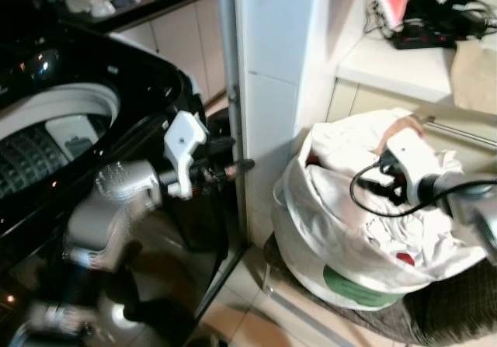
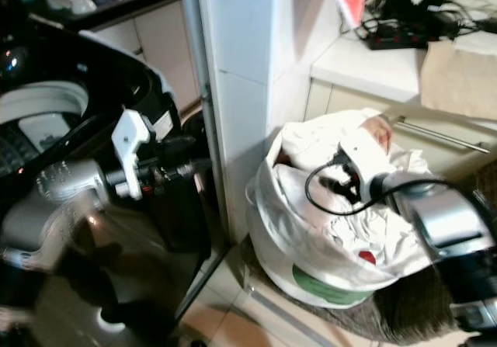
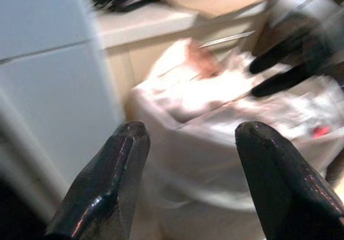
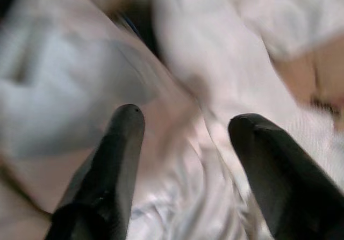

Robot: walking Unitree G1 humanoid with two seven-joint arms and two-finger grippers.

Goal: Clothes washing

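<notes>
Laundry (image 1: 349,207) sat heaped in a white bag (image 1: 365,273) beside the washer (image 1: 70,130). My right gripper (image 4: 185,159) hovered over it, fingers spread, empty; left gripper (image 3: 191,170) likewise released. I judged a deep pinch into one fold best.

laundry bag (image 1: 353,273): white, full, on low stool | washing machine (image 1: 70,122): black, lid open

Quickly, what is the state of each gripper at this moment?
Left gripper: open, holding nothing, pointing toward the laundry bag.
Right gripper: open, empty, just above the white clothes in the bag.
</notes>
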